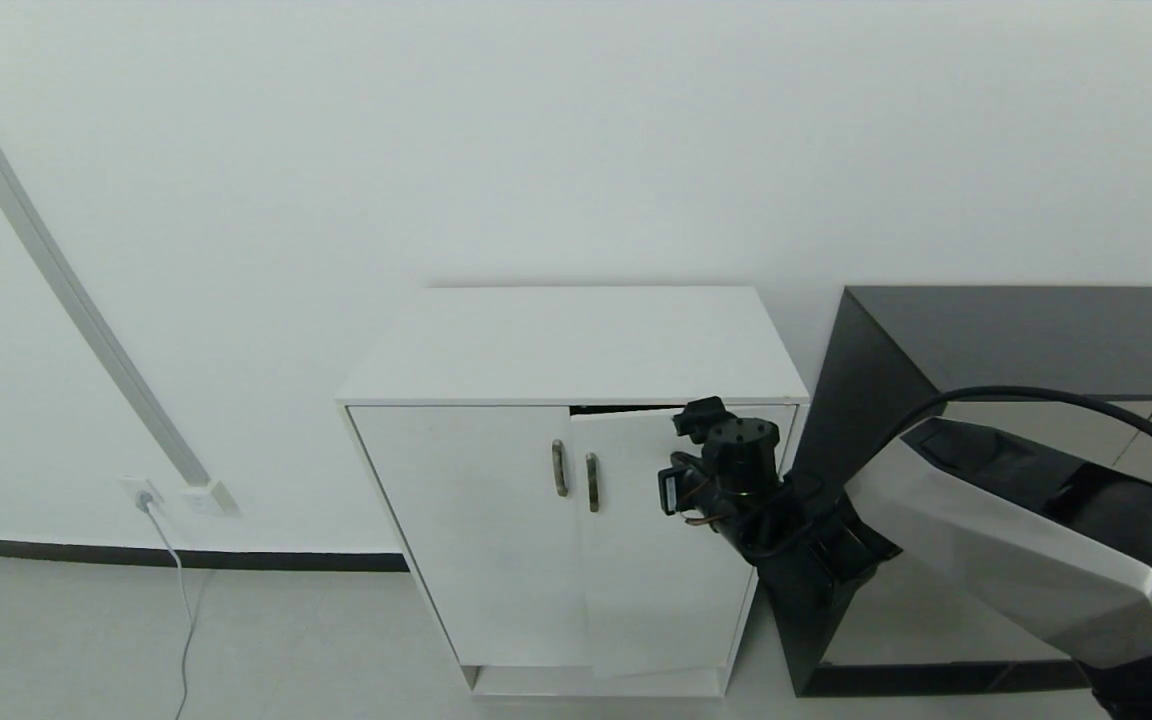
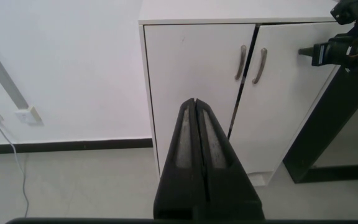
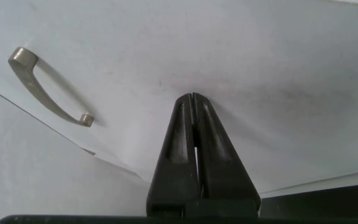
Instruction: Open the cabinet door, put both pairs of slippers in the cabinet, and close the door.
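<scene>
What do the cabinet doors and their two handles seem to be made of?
Cabinet doors: probably laminated board with a smooth matte white finish. The faces are flat and even, with no wood grain.
Handles: likely metal with a brushed silvery-grey finish, as the curved bars show a soft sheen.
The look alone cannot confirm either.

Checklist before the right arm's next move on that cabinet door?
1. Right door ajar, gap along its top: ok.
2. Left door shut flush: ok.
3. Right claw shut, tips at the right door's face, beside its handle, not gripping it: not ok for a pull.
4. Left claw shut, clear of the cabinet: ok.
5. Cabinet contents: cannot tell, doors cover the inside.
</scene>
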Robot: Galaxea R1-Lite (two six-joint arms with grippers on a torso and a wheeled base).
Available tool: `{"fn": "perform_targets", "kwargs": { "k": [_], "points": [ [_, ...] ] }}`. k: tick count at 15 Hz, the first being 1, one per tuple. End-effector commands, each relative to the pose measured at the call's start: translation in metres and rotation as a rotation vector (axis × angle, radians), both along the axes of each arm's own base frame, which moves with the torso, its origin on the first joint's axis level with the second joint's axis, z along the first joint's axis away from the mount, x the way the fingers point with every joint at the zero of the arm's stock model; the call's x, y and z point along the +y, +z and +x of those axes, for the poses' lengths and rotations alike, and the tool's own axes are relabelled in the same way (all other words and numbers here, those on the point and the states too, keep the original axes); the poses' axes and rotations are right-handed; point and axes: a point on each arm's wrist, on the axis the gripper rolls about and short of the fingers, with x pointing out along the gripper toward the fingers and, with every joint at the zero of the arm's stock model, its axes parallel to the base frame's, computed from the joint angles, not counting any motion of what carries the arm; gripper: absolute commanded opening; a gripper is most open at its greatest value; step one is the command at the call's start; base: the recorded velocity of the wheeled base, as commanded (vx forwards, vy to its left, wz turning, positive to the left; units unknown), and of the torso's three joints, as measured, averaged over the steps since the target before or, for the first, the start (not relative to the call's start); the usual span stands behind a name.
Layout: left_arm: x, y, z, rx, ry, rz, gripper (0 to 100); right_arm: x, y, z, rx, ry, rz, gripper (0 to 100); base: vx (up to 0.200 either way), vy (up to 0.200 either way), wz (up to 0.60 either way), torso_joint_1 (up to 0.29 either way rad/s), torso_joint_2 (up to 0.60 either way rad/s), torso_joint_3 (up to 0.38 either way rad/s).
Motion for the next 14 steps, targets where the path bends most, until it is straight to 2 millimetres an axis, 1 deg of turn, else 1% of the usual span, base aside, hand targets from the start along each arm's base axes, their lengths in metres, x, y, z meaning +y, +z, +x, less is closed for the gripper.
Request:
{"fn": "perform_targets", "kwargs": {
  "k": [1, 7, 14],
  "points": [
    [0.0, 0.0, 0.0, 0.0, 0.001, 0.0, 0, 0.0002, 0.0002, 0.0, -0.001, 0.0, 0.001, 0, 0.0, 0.0, 0.0, 0.0, 0.0, 0.0],
    [0.0, 0.0, 0.0001, 0.001, -0.001, 0.001, 0, 0.0013, 0.0029, 0.0016, -0.017, 0.0, 0.01, 0, 0.0, 0.0, 0.0, 0.0, 0.0, 0.0],
    [0.0, 0.0, 0.0001, 0.001, -0.001, 0.001, 0, 0.0001, 0.0008, 0.0051, -0.025, -0.008, 0.015, 0, 0.0, 0.0, 0.0, 0.0, 0.0, 0.0]
  ]
}}
